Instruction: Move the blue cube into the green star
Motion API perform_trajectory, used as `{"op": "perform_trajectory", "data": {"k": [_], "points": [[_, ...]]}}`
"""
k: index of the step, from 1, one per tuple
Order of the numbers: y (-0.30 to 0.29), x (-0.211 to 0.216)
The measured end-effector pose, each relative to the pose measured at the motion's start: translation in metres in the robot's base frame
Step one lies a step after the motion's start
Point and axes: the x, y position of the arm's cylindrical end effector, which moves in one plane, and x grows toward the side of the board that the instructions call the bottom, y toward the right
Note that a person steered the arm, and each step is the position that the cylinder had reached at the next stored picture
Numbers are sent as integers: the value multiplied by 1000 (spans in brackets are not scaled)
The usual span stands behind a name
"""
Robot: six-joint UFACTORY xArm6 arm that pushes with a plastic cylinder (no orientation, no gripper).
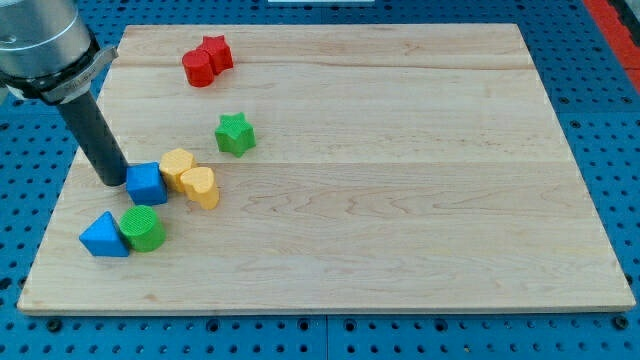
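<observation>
The blue cube [147,184] sits on the wooden board [400,180] at the view's left. The green star [235,133] lies up and to the right of it, apart from it. My tip [112,181] rests on the board right at the cube's left side, touching or nearly touching it. The dark rod rises from there toward the view's top left.
A yellow hexagon [177,166] touches the cube's right side, with a yellow heart [200,186] next to it. A green cylinder [143,229] and a blue triangle [104,236] lie below the cube. A red star [216,52] and a red cylinder [198,69] sit near the top.
</observation>
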Motion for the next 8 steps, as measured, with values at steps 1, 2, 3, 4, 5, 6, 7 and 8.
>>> {"op": "perform_trajectory", "data": {"k": [1,2,3,4,5,6,7,8], "points": [[-3,-2],[-4,-13],[-2,-26],[38,-2],[40,7],[15,-26],[12,-65],[60,-92]]}}
